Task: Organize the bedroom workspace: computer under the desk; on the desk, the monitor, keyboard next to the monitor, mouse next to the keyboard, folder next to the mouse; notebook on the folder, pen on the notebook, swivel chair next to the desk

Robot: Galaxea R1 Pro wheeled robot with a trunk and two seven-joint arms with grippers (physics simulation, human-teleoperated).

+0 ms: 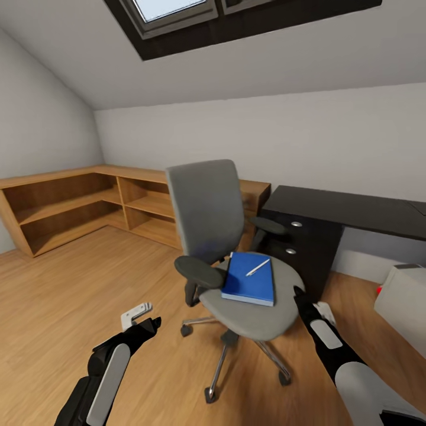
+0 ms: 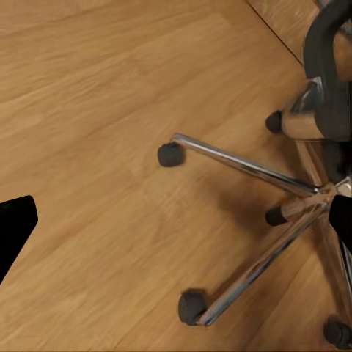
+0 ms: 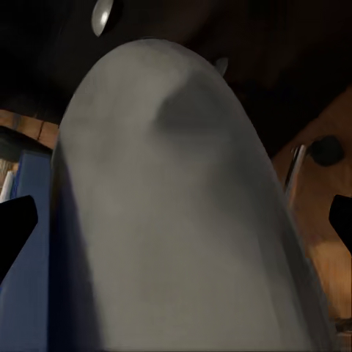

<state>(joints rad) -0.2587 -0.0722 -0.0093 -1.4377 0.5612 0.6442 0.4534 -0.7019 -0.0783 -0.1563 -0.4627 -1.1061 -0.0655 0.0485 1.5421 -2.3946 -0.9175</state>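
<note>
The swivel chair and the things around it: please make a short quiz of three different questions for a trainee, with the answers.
1. True or false: the folder lies on the seat of the swivel chair.
2. What rests on top of the folder? A) a mouse B) the pen C) a cup
3. Fill in: the desk stands to the ___ of the chair in the head view.

Key
1. True; the blue folder lies flat on the grey seat.
2. B; the thin white pen lies across the folder's upper part.
3. Right; its black drawer unit is just behind the chair's armrest. The right gripper is near the seat's edge, and the left gripper is over the floor.
</note>
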